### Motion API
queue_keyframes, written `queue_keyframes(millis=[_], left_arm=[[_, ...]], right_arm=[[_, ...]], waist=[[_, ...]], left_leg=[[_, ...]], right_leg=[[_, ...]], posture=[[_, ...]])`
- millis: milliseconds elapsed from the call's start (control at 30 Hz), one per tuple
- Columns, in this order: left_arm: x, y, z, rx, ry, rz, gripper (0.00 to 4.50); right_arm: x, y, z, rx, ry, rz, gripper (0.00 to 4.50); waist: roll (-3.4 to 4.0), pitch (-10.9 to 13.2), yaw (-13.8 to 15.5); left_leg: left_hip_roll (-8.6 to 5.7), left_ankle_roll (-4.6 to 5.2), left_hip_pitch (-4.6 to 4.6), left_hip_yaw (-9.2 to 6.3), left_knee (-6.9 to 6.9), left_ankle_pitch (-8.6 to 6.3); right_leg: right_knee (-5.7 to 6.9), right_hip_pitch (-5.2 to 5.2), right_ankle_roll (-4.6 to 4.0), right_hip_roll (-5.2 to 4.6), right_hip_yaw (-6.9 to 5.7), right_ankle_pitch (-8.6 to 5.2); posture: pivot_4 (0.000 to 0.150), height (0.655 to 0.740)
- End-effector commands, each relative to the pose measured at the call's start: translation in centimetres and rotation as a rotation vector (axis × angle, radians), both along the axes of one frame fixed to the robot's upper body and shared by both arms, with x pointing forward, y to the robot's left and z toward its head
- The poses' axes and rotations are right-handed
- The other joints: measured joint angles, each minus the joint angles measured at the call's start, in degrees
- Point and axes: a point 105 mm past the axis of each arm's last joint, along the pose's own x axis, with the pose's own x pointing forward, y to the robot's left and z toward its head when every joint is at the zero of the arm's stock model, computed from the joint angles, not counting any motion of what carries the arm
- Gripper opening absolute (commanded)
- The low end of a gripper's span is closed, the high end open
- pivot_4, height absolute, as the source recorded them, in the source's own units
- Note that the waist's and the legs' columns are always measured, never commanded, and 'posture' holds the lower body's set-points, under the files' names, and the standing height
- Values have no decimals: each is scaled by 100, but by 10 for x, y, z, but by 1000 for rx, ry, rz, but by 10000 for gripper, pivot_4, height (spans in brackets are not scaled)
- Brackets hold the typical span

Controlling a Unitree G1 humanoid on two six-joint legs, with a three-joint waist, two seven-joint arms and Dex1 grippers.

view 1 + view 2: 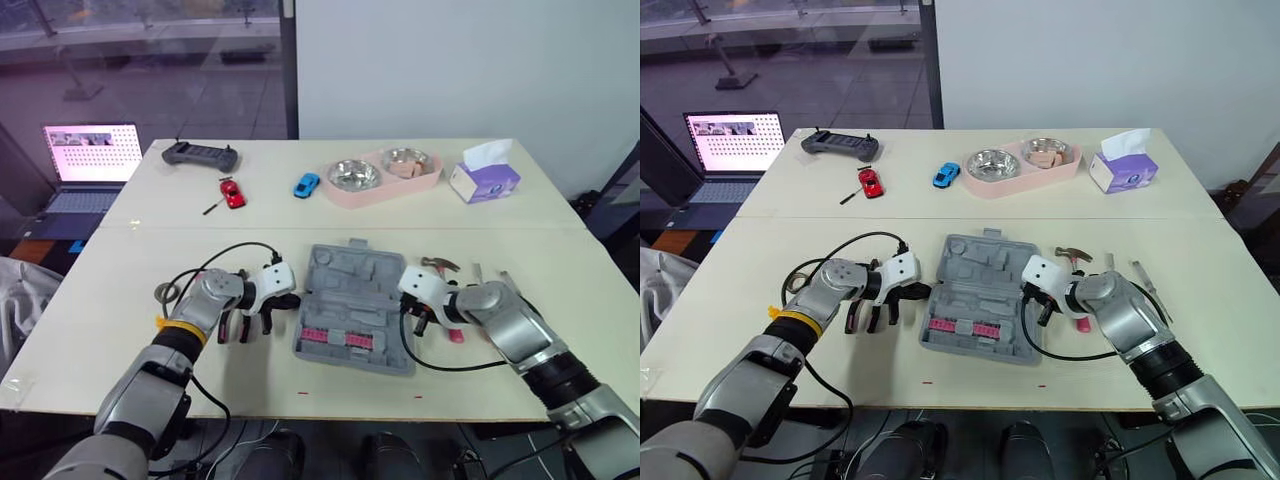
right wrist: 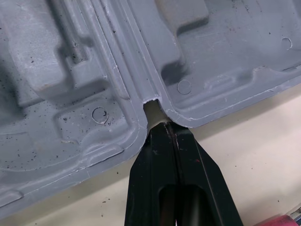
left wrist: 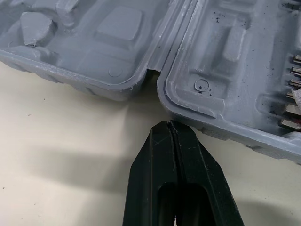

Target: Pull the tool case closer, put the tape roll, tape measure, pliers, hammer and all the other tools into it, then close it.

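The grey tool case (image 1: 352, 300) lies open on the near table, with a pink row of bits (image 1: 330, 337) in its front half. My left gripper (image 1: 292, 299) is shut, its tips (image 3: 171, 125) just short of the case's left edge at the hinge notch (image 3: 151, 75). My right gripper (image 1: 406, 303) is shut too, its tips (image 2: 164, 125) at the hinge notch on the case's right edge. Red-and-black pliers (image 1: 235, 325) lie under my left forearm, and a ring-shaped tape roll (image 1: 166, 294) is further left. A hammer (image 1: 440, 265) and a pink-handled tool (image 1: 455, 332) lie beside my right wrist.
Slim metal tools (image 1: 508, 284) lie right of the hammer. On the far table stand a pink tray (image 1: 380, 178) with two metal bowls, a tissue box (image 1: 485, 175), a red toy car (image 1: 232, 193), a blue toy car (image 1: 306, 185) and a controller (image 1: 200, 155). A laptop (image 1: 85, 165) sits at the left.
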Motion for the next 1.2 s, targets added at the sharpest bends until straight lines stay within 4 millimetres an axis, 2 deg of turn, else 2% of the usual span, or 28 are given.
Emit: queue_keyframes(millis=[33,133,367,533,633,900,1033,1200], left_arm=[[-11,-11,-5,-8,14,-54,176],[-17,-10,-5,-4,16,-72,176],[-57,-5,-9,-46,100,-125,176],[-92,2,-16,-20,163,-188,176],[-106,2,-19,-20,196,-202,176],[-94,16,-24,60,168,-151,176],[-94,8,-19,47,162,-183,176],[-104,0,-22,55,180,-235,176]], right_arm=[[-3,22,12,40,-25,82,0],[-10,28,15,56,-21,110,0],[-39,32,11,75,27,126,0],[-60,35,3,91,73,140,0],[-72,37,0,98,100,150,0],[-77,35,-2,104,108,112,0],[-78,34,-2,105,108,102,0],[-86,27,0,109,117,66,0]], waist=[[1,-1,0],[2,-1,-5],[8,-4,-33],[11,-6,-4],[12,-7,13],[13,-7,20],[13,-7,20],[13,-7,39]], left_leg=[[0,0,0,0,0,0],[0,0,0,0,-1,-1],[2,5,-1,0,-3,-5],[3,5,1,-1,-3,-6],[4,6,1,-1,-4,-7],[4,7,3,-1,-3,-8],[4,7,3,-1,-3,-8],[3,8,2,-1,-3,-9]], right_leg=[[0,0,0,0,0,0],[1,-2,0,0,1,0],[-3,-3,-1,1,5,-1],[-2,-2,-1,0,5,-1],[-3,-2,-1,0,5,-1],[-4,-1,0,-1,4,-2],[-4,0,0,-1,4,-2],[-6,1,1,-2,4,-2]], posture=[[1500,7370],[1500,7370],[1500,7370],[1500,7370],[1500,7370],[1500,7370],[1500,7370],[1500,7370]])
